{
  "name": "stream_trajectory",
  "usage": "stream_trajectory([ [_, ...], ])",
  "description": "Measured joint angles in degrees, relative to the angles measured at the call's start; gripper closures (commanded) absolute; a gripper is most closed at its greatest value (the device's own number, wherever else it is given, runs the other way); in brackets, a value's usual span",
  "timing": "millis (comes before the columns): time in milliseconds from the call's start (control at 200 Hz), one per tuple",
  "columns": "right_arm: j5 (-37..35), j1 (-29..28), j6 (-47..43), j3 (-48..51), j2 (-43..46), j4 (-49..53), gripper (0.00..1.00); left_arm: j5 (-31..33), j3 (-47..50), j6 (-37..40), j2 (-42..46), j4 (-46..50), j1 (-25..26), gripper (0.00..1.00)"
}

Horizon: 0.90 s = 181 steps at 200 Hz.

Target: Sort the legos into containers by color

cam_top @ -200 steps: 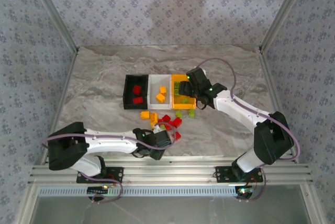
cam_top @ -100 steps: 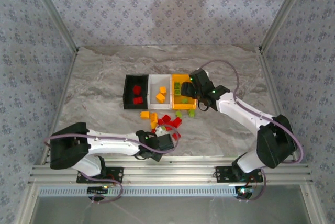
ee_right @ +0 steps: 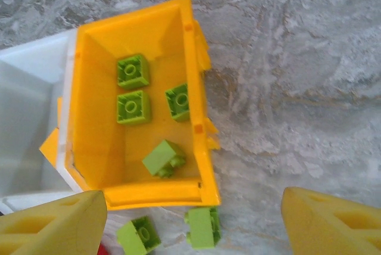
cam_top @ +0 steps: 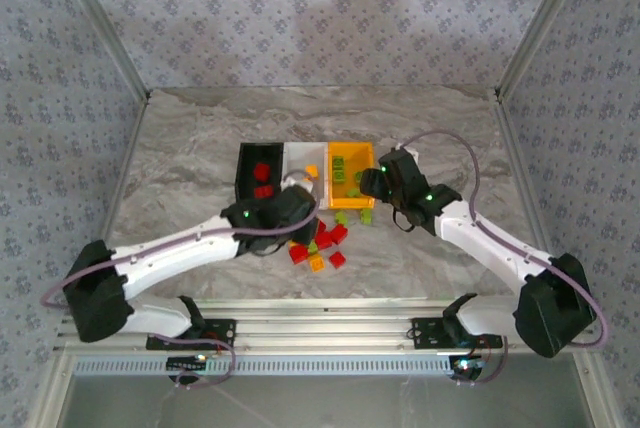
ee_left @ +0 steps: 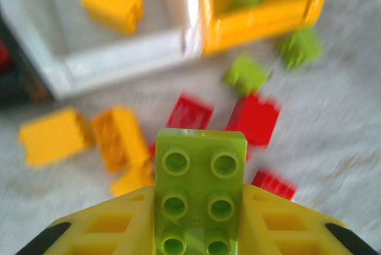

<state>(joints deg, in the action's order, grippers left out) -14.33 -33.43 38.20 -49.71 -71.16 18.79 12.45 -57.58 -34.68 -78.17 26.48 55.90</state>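
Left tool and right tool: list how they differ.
The left tool is shut on a light green brick; the right tool stands open and empty. The left tool faces loose bricks in front of the white bin; the right tool is by the orange-yellow bin. Both have yellow fingers.

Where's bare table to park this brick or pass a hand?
Bare table: left of the black bin, the far strip behind the bins, and right of the orange bin past the right hand. Crowded: in front of the bins, loose bricks plus the left hand holding a green brick.
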Motion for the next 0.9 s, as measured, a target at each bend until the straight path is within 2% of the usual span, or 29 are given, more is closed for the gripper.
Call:
stream_trajectory([
  [190, -0.3, 0.0, 1.6, 4.2, 2.6, 0.3, 0.21, -4.4, -16.9, 3.7, -16.6, -5.0, -5.6, 0.69],
  [430, -0.4, -0.2, 3.0, 8.1, 6.6, 1.1, 0.21, -7.0, -32.9, 5.4, -32.7, -4.7, -8.4, 0.66],
  [505, -0.4, -0.6, 3.0, 8.9, 7.9, 1.4, 0.20, -7.4, -35.6, 5.2, -35.7, -4.0, -9.1, 0.60],
  [685, 0.3, -1.7, 3.2, 11.7, 10.2, 1.4, 0.19, -8.7, -41.4, 4.9, -40.2, -1.6, -10.5, 0.36],
  [735, 0.6, -2.1, 3.2, 12.5, 10.3, 1.2, 0.19, -8.9, -43.3, 4.5, -40.7, -0.9, -10.8, 0.33],
  [904, 1.8, -3.5, 3.2, 14.5, 9.9, 0.6, 0.19, -10.5, -46.4, 3.6, -39.5, -1.1, -10.8, 0.10],
])
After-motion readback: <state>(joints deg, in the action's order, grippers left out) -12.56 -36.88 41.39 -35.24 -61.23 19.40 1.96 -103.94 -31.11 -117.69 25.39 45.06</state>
